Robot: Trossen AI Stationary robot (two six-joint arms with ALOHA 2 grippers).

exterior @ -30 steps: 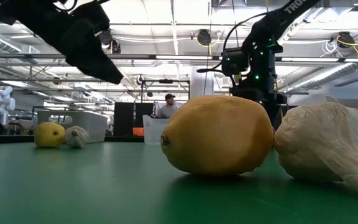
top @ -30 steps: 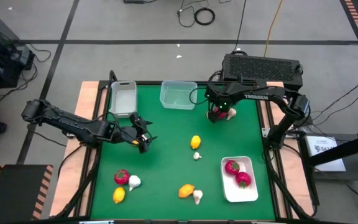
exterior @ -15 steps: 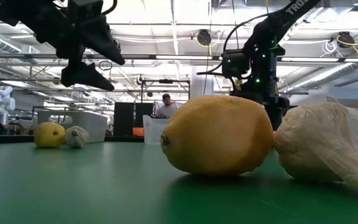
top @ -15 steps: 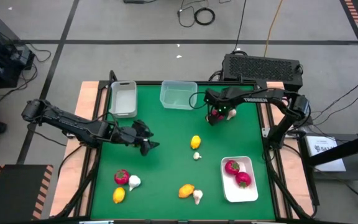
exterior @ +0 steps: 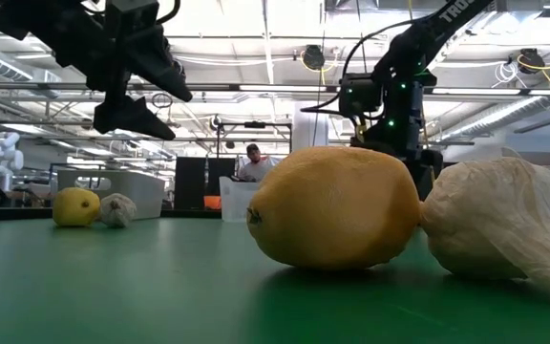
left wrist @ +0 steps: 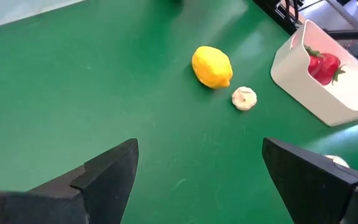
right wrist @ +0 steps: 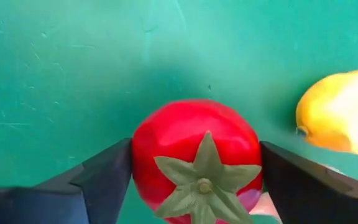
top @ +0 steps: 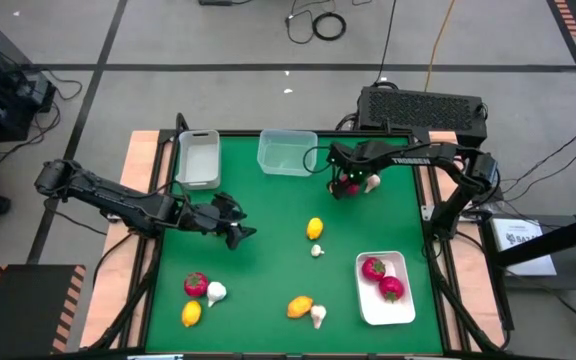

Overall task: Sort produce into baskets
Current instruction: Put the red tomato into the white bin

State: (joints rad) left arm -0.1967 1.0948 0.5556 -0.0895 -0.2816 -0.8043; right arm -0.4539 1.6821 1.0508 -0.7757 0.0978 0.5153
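Right gripper [right wrist: 194, 180] pinches a round red toy fruit with a green star top [right wrist: 196, 162] on the green counter [top: 268, 250], just right of the clear squarish plastic tub [top: 287, 153], likely bound for the white rounded tray [top: 400, 305] holding two reds; left gripper [left wrist: 197, 171] spread wide, empty, hovering left of the yellow lemon [left wrist: 212, 66] beside the small white garlic bulb [left wrist: 244, 99], probably lining up a pick.

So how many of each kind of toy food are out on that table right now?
Red fruits: 4 (two in the white tray, one between the fingers of the right pincer)
Lemons: 4
Garlic bulbs: 4
Total: 12
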